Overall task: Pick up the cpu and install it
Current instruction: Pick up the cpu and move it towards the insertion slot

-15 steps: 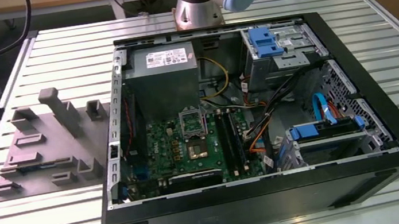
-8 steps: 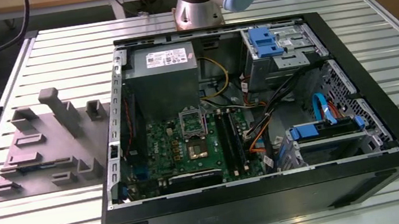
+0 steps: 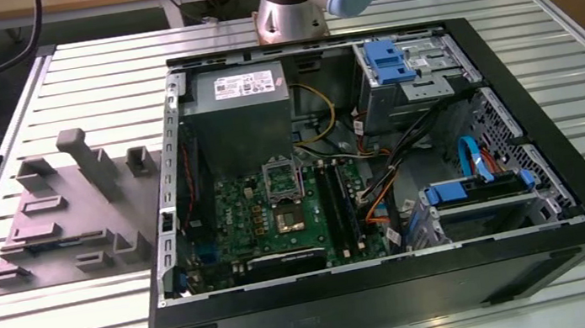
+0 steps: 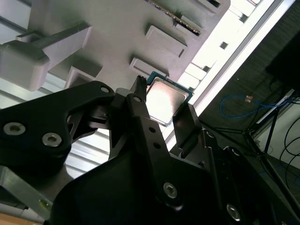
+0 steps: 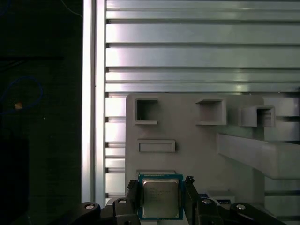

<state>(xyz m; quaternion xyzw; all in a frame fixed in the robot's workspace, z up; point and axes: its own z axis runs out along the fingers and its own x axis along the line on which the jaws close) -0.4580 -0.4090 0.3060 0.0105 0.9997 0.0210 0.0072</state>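
Cpu (image 5: 160, 199) sits clamped by two opposite edges between the jaws (above the grey tray (image 5: 197, 157)).

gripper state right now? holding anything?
Gripper: closed on the cpu, jaws against two opposite edges of it.

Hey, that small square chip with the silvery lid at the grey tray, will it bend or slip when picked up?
Probably stiff: the small square chip with the silvery metal lid looks flat and rigid. Likely light, being thin and tiny beside the grey moulded tray. Its lid reflects light, so it may be slippery.
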